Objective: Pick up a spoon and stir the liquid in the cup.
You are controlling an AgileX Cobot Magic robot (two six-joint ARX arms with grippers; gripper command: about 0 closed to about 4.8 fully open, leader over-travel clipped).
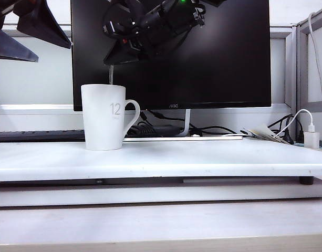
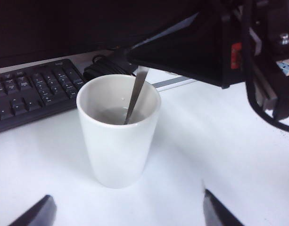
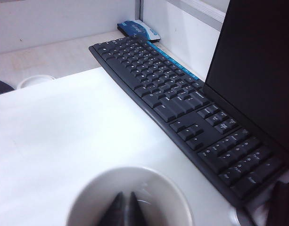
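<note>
Left tool (image 2: 127, 212): hanging above the desk (image 2: 219, 141) with its fingertips (image 2: 38, 214) spread wide apart and nothing between them; the cup is standing just beyond it.
Cup (image 1: 104, 116): sitting upright on the desk, directly beneath the right tool, holding a little liquid.
Spoon (image 2: 135, 94): leaning inside the cup, its lower end in the liquid, its handle running up into the right tool.
Right tool (image 3: 125, 207): hovering over the cup's mouth, fingertips nearly together, pinching the spoon's handle.
Keyboard (image 3: 182, 103): lying beyond the cup, past both tools.
Monitor (image 1: 203, 58): standing behind the right tool.
</note>
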